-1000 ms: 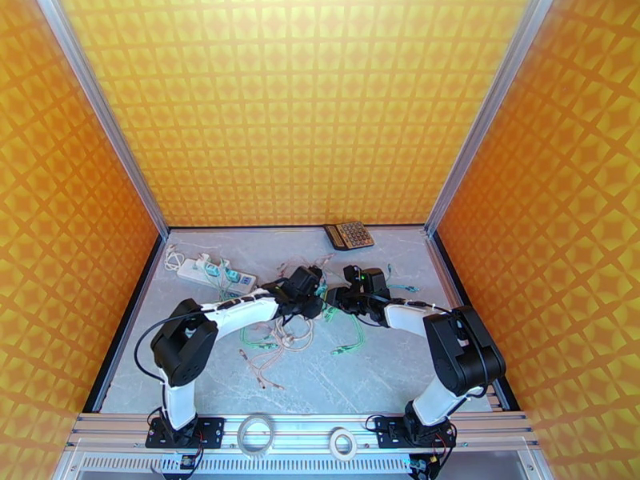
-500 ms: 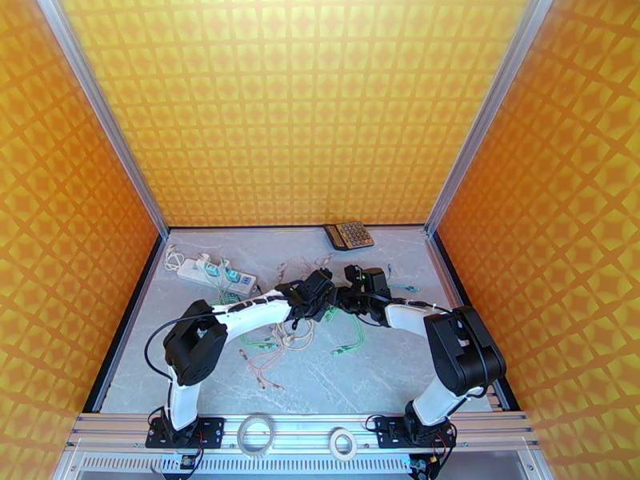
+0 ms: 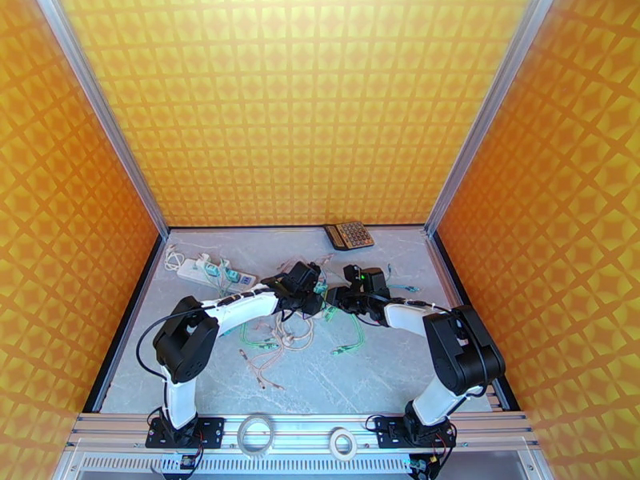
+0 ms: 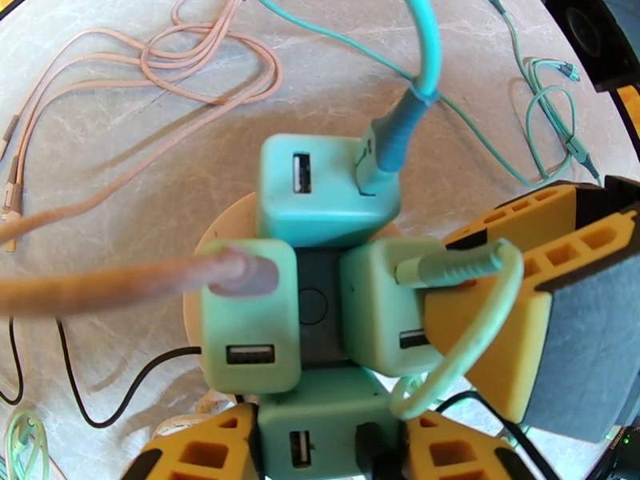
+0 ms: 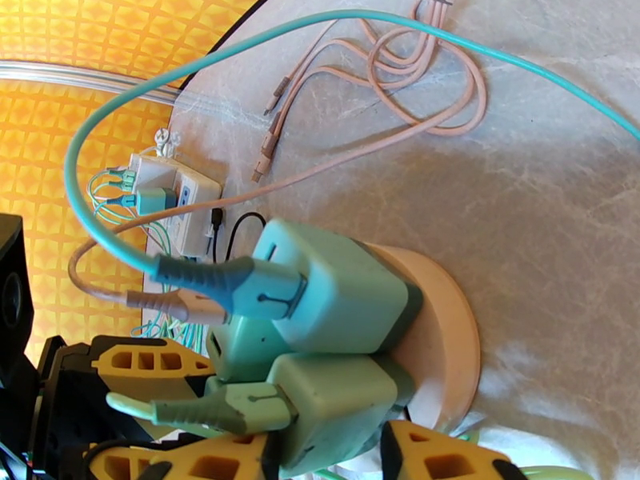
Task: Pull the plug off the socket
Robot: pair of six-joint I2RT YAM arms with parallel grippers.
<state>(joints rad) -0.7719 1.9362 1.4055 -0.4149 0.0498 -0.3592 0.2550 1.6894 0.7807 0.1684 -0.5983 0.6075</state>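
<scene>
Left gripper (image 4: 324, 446), clamped on a plug (image 4: 308, 414), swings back left; right gripper (image 5: 320, 462) pinches the neighbour plug (image 5: 344, 402). Nothing's free of the socket (image 4: 310, 302) yet.

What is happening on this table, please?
A round beige socket hub carries four green charger plugs. The left gripper is closed on the mint-green charger plug; the right gripper clamps the pale green charger plug beside it. All plugs are seated, none pulled out yet.
</scene>
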